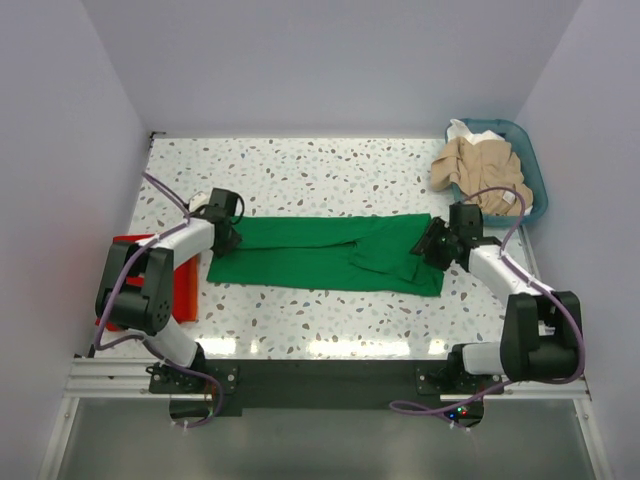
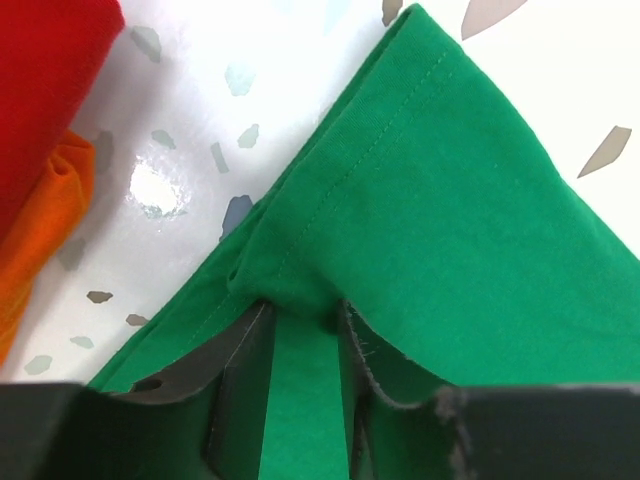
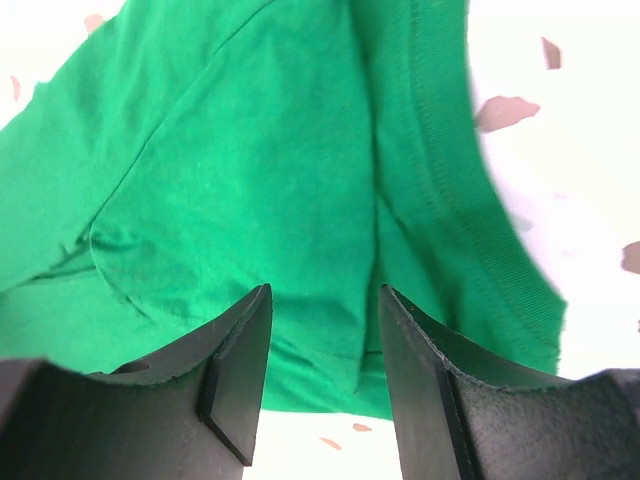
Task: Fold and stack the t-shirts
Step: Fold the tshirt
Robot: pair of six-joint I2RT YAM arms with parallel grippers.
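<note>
A bright green t-shirt (image 1: 320, 255) lies folded into a long strip across the middle of the table. My left gripper (image 1: 228, 237) is at its left end. In the left wrist view that gripper (image 2: 302, 310) stands narrow, with a raised pucker of the green t-shirt (image 2: 450, 200) near the hem caught between its tips. My right gripper (image 1: 437, 243) is at the strip's right end. In the right wrist view it (image 3: 325, 295) stands open just over the collar end of the green t-shirt (image 3: 250, 150), with nothing between its fingers.
A folded red t-shirt (image 1: 183, 285) lies at the left table edge beside my left arm, with orange cloth (image 2: 40, 230) under the red t-shirt (image 2: 40, 90). A teal basket (image 1: 535, 170) at the back right holds a beige t-shirt (image 1: 480, 165) and a white one (image 1: 465, 130).
</note>
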